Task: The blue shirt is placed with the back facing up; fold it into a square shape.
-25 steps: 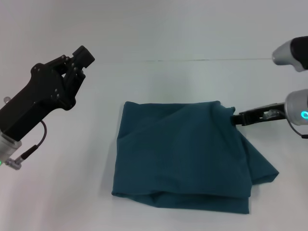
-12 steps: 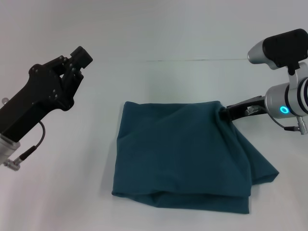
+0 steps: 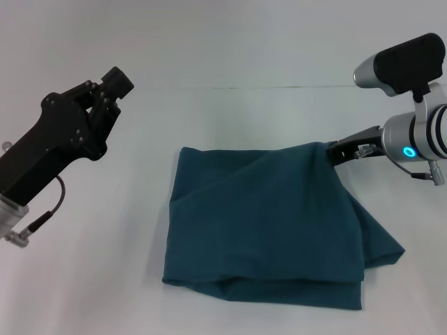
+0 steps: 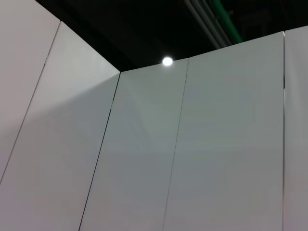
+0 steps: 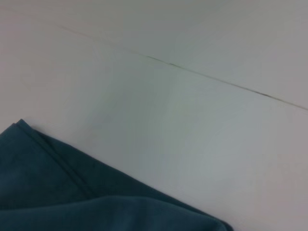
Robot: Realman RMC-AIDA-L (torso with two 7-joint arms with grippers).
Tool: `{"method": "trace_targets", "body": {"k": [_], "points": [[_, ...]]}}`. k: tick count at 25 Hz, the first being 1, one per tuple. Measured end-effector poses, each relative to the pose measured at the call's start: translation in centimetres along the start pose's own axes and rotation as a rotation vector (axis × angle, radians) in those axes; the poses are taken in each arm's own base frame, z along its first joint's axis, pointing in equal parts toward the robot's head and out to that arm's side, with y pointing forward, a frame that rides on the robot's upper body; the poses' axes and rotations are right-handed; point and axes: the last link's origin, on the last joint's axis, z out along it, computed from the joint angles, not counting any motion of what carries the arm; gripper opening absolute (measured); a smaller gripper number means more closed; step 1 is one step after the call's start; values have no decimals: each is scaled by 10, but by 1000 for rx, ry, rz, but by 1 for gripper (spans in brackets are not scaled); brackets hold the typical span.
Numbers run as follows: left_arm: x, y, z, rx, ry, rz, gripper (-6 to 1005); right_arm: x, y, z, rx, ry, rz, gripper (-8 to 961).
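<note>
Lay mid-table point(image 3: 230, 118) as a soft, limp, dark teal shirt point(image 3: 265, 223), roughly folded, far-right corner pinched in right gripper point(image 3: 334, 151) fingers; left gripper point(image 3: 112, 87) parked aloft, fingers unreadable; best gripped at hems.

Before me lies a plain white table point(image 3: 230, 56), matte and evenly lit, with a thin dark seam point(image 3: 293, 86) running across its far part. Above my left side stand tall white wall panels point(image 4: 144, 159) divided by narrow dark joints, a dark ceiling beyond them, where one round lamp point(image 4: 167, 61) glows beside pipes point(image 4: 211, 21).
</note>
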Motion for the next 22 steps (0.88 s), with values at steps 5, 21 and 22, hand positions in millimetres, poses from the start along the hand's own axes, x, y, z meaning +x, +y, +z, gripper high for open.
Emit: {"method": "trace_targets", "body": {"k": [5,21,22], "points": [[0,0,0,0,0,0,42,-9,1,-1,28,-9,-59,29],[1,0,-1,2,2,6,41,-18,-5,-14,147,26,-123,196],[1,0,-1,1,2,7,41,-19,-5,-17,155,5,-123,217]]}}
